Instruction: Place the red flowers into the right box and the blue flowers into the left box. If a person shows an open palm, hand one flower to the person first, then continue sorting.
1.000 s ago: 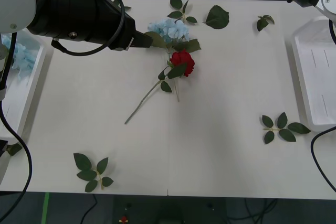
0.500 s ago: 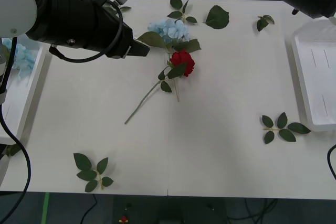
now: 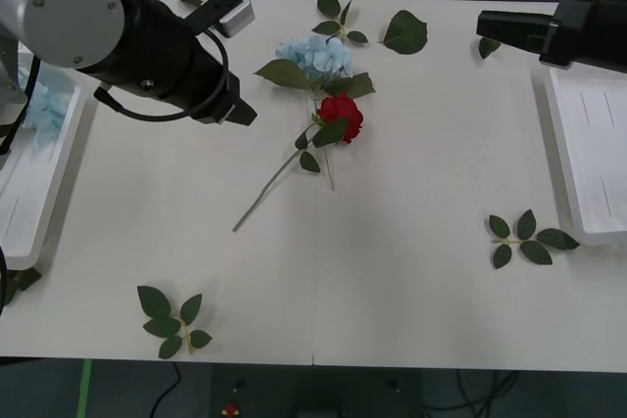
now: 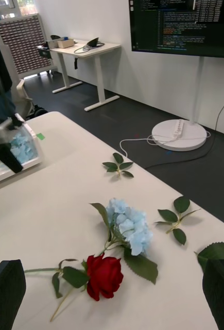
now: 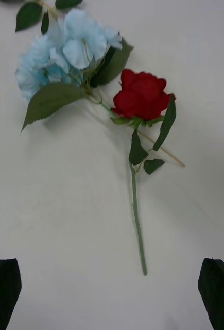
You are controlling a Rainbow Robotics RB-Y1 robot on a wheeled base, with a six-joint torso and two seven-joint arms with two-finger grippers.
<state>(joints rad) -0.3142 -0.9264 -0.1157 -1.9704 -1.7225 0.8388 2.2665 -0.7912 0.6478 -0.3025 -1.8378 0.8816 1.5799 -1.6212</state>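
The deep-red artificial rose [image 3: 342, 115] lies mid-desk, head touching the pale-blue hydrangea cluster [image 3: 313, 54], thin green stem [image 3: 269, 184] running near-left. The left gripper [image 5: 110, 289], jaws wide and empty, hovers nearer, just left of it; the right gripper [image 4: 112, 299], also wide, waits far-right.

I'm seeing even, bright overhead light on the white counter [image 3: 392, 242] from the front, soft faint shadows under the leaves. Left wrist feed is slightly soft and dimmer, greyish around the red rose [image 5: 141, 96]. On my right wrist feed the foreground is fairly crisp and the room behind stays well lit.
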